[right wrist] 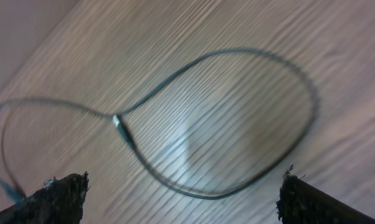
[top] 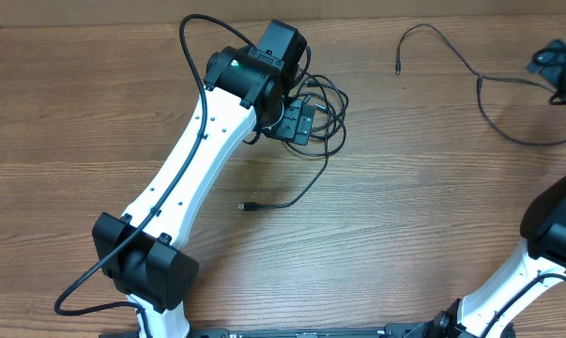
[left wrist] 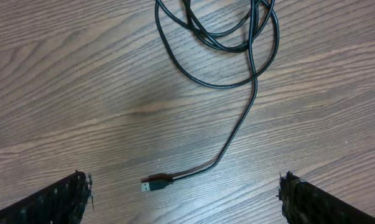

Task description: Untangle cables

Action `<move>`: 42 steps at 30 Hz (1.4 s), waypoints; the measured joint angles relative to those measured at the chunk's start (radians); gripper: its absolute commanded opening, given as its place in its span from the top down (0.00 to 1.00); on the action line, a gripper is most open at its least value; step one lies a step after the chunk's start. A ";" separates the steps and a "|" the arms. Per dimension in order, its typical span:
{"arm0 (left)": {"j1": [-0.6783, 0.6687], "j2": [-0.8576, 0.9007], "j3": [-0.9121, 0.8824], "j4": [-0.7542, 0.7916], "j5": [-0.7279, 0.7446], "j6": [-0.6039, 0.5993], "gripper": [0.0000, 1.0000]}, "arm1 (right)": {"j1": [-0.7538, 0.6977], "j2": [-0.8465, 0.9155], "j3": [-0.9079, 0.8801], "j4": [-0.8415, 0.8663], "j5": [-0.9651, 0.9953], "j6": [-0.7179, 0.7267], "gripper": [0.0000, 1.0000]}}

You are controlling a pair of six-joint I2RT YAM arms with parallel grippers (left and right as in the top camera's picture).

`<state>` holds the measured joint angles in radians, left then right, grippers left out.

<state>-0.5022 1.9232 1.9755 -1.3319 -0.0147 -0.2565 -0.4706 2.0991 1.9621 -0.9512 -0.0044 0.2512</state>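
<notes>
The tabletop (left wrist: 81, 93) was matt, grained wood. The cables (left wrist: 252, 93) had smooth, slightly glossy black sheathing; one plug (left wrist: 155, 185) showed metal.

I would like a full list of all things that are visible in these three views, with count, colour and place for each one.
coiled cables: one bunch, number of cords cannot be told, black, on the table below the left gripper
plug: one, silver-tipped, at the end of the tail that runs out of the bunch
loose cable: one, black, far right part of the table
dark shape: one, black, cut off by the right edge; cannot tell what it is
table: one, brown wood
left arm: one, white and black
right arm: one, white and black, lower right corner
left gripper: open
right gripper: open, above a cable loop
</notes>
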 measured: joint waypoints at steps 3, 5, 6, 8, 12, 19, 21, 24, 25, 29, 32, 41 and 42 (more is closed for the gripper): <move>0.000 0.000 0.000 0.000 0.000 0.000 0.00 | 0.009 0.000 -0.072 0.079 -0.033 -0.050 0.01; 0.000 0.000 0.000 0.000 0.000 0.000 0.00 | 0.013 0.000 -0.125 0.140 -0.048 -0.089 0.00; 0.000 0.000 0.000 0.000 0.000 0.000 0.00 | 0.015 0.000 -0.163 0.183 -0.052 -0.117 0.00; 0.000 0.000 0.000 0.000 0.000 0.000 0.01 | 0.016 0.000 -0.226 0.245 -0.059 -0.162 0.02; 0.000 0.000 0.000 0.000 0.000 0.000 0.00 | 0.016 0.001 -0.355 0.358 -0.068 -0.245 0.04; 0.000 0.000 0.000 0.000 0.000 0.000 0.00 | 0.019 0.002 -0.447 0.462 -0.120 -0.333 0.15; 0.000 0.000 0.000 0.000 0.000 0.000 0.01 | 0.023 0.002 -0.463 0.464 -0.127 -0.377 0.16; 0.000 0.000 0.000 0.000 0.000 0.000 0.00 | 0.032 0.005 -0.480 0.462 -0.131 -0.424 0.16; 0.000 0.000 0.000 0.000 0.000 0.000 0.00 | 0.034 0.008 -0.481 0.461 -0.131 -0.434 0.16; 0.000 0.000 0.000 0.000 0.000 0.000 0.01 | 0.037 0.021 -0.481 0.462 -0.138 -0.458 0.18; 0.000 0.000 0.000 0.000 0.000 0.000 0.00 | 0.037 0.039 -0.481 0.461 -0.138 -0.467 0.22; 0.000 0.000 0.000 0.000 0.000 0.000 0.00 | 0.037 0.066 -0.480 0.459 -0.136 -0.488 0.43; 0.000 0.000 0.000 0.000 0.000 0.000 0.00 | 0.037 0.066 -0.480 0.459 -0.134 -0.488 0.52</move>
<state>-0.5022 1.9232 1.9755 -1.3319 -0.0151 -0.2565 -0.4339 2.1651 1.4818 -0.4923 -0.1387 -0.2371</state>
